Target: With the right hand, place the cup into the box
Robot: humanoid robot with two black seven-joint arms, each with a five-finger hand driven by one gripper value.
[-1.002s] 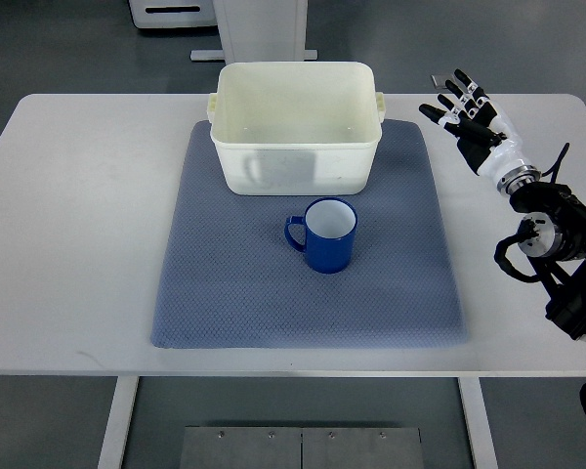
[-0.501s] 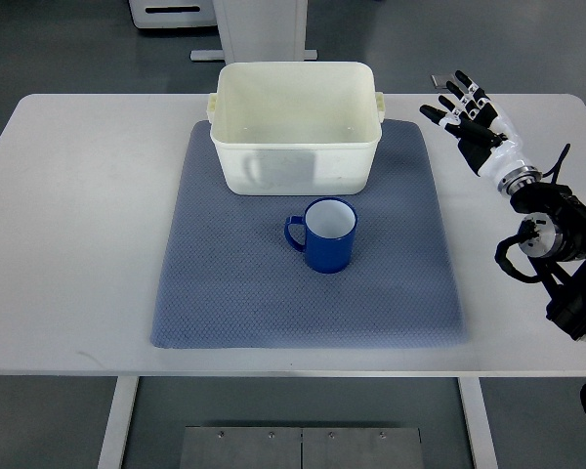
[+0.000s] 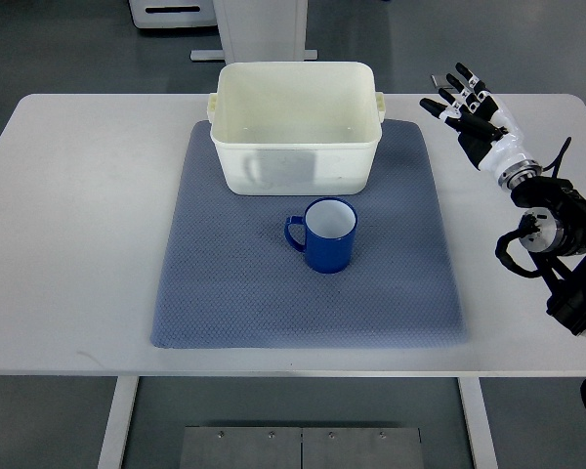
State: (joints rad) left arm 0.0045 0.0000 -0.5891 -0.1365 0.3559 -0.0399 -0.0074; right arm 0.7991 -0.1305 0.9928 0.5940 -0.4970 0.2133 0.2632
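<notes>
- The cup [image 3: 329,235] is a glossy blue mug with a white inside and a thin pale rim. It is round in the body, stands upright just below the middle of the frame, and has its loop handle turned toward the left.
- It rests on a grey-blue mat [image 3: 225,293] with a fine dimpled weave, roughly rectangular, soft at the edges and slightly uneven along its lower border.
- The box [image 3: 296,126] is a cream plastic tub, rectangular with rounded corners, smooth matte walls and small lugs at both short ends. It sits on the upper part of the mat, just above the cup but apart from it, and its inside shows bare.
- The counter [image 3: 78,234] is a smooth white slab with rounded corners, filling most of the frame.
- The right hand [image 3: 479,122] hovers at the upper right, over the counter and beside the mat's far corner, well apart from the cup. Its shell is white with black jointed segments, and the fingers [image 3: 438,106] are spread, pointing to the upper left and holding nothing.
- Dark cabled arm joints run down the right edge.
</notes>
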